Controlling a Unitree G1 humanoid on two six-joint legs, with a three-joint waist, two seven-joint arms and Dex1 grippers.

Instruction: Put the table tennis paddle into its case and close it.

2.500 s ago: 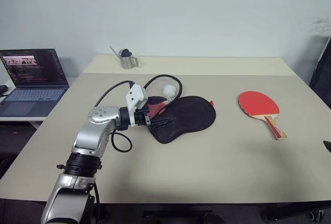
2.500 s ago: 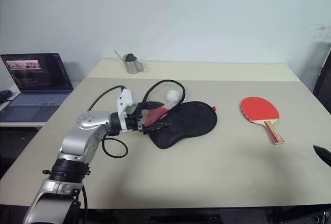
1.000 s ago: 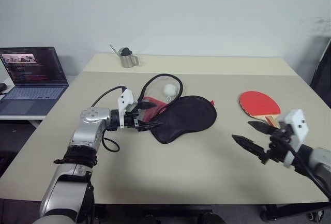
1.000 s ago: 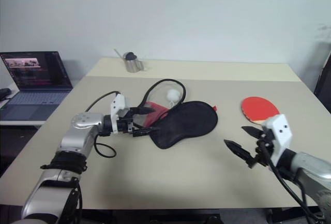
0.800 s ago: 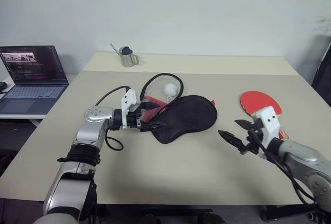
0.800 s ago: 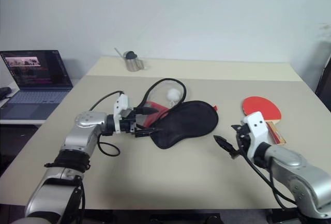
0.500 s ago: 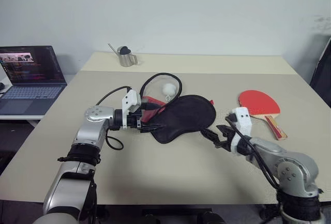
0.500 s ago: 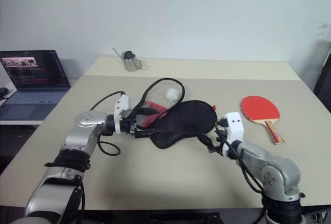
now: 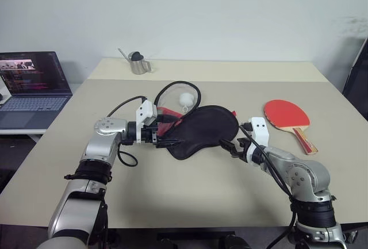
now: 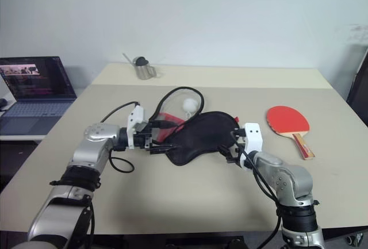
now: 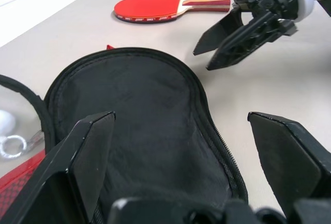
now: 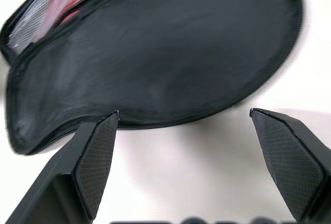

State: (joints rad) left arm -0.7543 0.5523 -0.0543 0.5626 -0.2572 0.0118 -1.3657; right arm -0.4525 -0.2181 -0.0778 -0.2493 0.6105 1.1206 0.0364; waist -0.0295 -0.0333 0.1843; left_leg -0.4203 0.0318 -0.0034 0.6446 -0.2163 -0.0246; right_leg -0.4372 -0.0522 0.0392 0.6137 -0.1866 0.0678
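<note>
While the case (image 9: 201, 131) lies black side up on the table (image 9: 190, 197), we see both grippers standing at its two ends. The left gripper (image 9: 169, 135) points along the table toward the narrow handle end of the case, its two black fingers (image 11: 88, 146) spread wide, with that end of the case lying between them; we cannot tell whether either finger touches the fabric. Just beyond this gripper, on its far side, red lining (image 9: 167, 114) shows at the case's open edge, and the black rim of its opened flap curls around a small white ball (image 9: 185, 98).

The right gripper (image 9: 230, 145) sits just beside the round end of the case, on the near side of its rim, fingers (image 12: 95, 157) spread far apart and gripping nothing. From its wrist view the black face and zipped rim of the case lie straight ahead of the fingertips, with bare table between them.

The table tennis paddle (image 9: 286, 114) lies flat, red face up, well off to the outer side of the right gripper, its striped handle (image 9: 305, 140) pointing toward the table's near edge. It is apart from the case and from both grippers.

Farther from the left gripper, a small metal watering can (image 9: 138, 65) stands near the back of the table, and an open laptop (image 9: 31, 85) rests on a lower surface off to that arm's outer side.
</note>
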